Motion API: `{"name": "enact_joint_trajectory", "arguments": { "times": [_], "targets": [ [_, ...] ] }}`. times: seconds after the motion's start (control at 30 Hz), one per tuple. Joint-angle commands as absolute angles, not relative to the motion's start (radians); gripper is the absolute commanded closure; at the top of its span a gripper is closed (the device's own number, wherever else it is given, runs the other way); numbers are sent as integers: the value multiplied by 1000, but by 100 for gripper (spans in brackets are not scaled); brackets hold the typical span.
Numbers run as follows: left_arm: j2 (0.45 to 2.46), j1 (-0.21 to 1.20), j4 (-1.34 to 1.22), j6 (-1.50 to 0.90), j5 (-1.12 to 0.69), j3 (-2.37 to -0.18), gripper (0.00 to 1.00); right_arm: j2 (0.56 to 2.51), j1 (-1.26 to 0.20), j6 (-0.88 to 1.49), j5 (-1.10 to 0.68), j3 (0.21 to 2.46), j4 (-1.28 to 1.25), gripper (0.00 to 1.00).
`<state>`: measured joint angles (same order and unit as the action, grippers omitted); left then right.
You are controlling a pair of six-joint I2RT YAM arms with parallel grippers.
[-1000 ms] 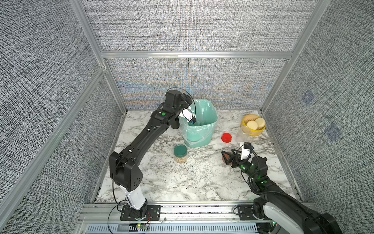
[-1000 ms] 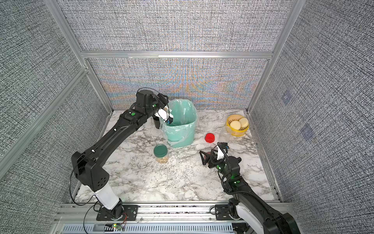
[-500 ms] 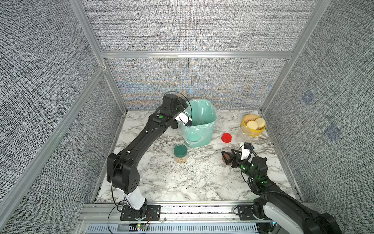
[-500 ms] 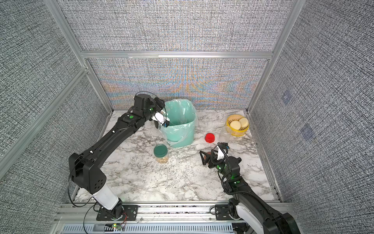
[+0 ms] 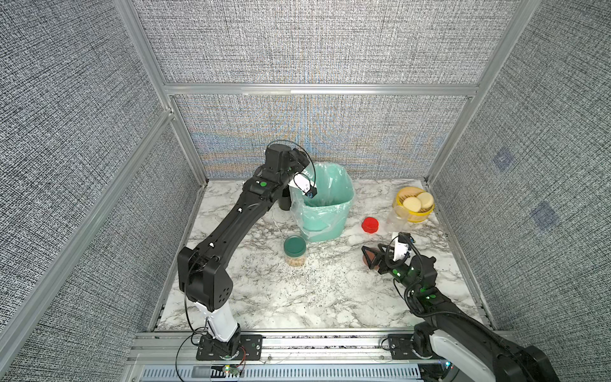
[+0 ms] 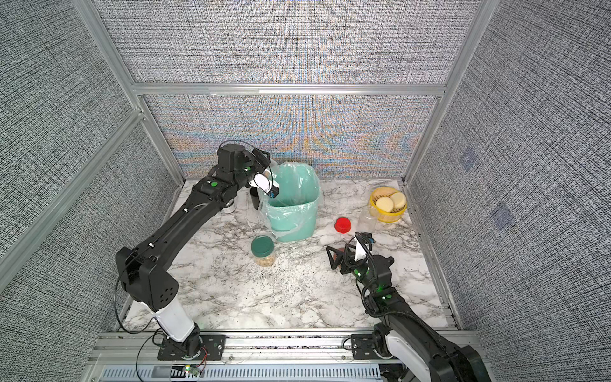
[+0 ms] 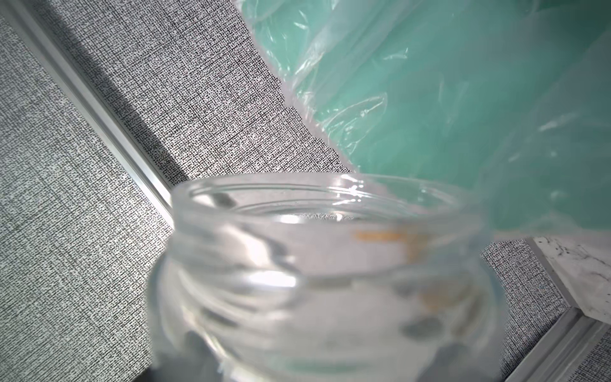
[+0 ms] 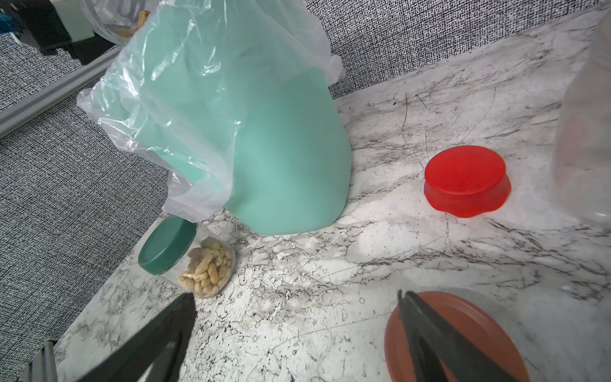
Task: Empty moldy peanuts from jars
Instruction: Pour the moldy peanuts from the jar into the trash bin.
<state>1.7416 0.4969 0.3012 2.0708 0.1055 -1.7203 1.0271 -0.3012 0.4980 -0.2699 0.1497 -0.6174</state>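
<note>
Overhead, the left gripper was clamped on an open, lidless jar, held up at the back-left rim of the bin against its plastic liner, with only a few tan bits showing inside. Just in front of the bin stood the green-lidded jar, upright, with moldy peanuts in its lower part. The right gripper hung low, right-front of the bin, jaws spread wide and gripping nothing, one finger over the terracotta lid lying flat.
</note>
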Motion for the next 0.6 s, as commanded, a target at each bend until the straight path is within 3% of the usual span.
{"name": "enact_joint_trajectory", "arguments": {
  "times": [0.0, 0.37, 0.57],
  "targets": [
    [1729, 496, 322, 2593, 94, -1643, 100, 1026, -301, 504, -270, 151, -670, 2],
    [1753, 499, 307, 2599, 109, -1780, 100, 1011, -301, 503, -262, 146, -665, 2],
    [1725, 509, 280, 2530, 146, -1610, 100, 1023, -301, 509, -268, 145, -683, 2]
  ]
}}
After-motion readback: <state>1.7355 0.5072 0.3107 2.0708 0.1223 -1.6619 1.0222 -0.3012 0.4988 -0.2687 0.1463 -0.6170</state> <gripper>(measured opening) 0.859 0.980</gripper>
